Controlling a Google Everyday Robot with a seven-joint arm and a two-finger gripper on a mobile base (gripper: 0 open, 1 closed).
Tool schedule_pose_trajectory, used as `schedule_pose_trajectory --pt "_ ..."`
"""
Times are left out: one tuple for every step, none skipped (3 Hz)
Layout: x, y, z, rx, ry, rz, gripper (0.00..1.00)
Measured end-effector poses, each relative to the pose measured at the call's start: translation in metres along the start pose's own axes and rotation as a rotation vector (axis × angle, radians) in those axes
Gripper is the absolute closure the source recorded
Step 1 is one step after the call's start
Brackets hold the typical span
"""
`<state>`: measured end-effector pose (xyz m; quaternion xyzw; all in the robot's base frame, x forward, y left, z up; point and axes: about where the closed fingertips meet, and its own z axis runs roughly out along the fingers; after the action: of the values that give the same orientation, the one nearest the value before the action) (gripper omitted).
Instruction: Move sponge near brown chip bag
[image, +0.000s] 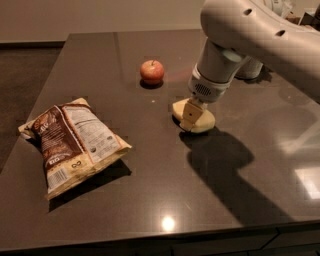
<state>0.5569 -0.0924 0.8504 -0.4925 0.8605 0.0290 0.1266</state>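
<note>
1. Sitting just right of centre in the frame: sponge (205, 122), a pale yellow foam block lying on the dark table (150, 210). It is partly hidden by the gripper, so its long axis cannot be told.
2. Gripper (191, 114): directly over the left part of the sponge, touching it or very nearly so. It reaches down from the arm (250, 35) at upper right. Whether it is spread or clamped on the sponge cannot be told.
3. Brown chip bag (75, 142): left of frame, lying flat with the printed panel up. Its long axis runs from upper left to lower right. It is well apart from the sponge, to the sponge's left and somewhat lower.
4. Deciding relation: the bag lies left of the gripper, so the carry likely runs leftward and slightly down-frame over bare tabletop.
5. Apple (151, 71): upper centre, above that line; judged no obstacle.
6. Risk, as a judgement: soft foam may slip from a shallow hold on lifting.
</note>
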Motion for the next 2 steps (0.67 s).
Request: schedule_pose_trajectory --pt "-0.023 0.01 -0.014 0.009 -0.028 -0.054 0.85" --pt "-0.044 0.028 -0.017 -0.014 -0.064 -0.134 1.0"
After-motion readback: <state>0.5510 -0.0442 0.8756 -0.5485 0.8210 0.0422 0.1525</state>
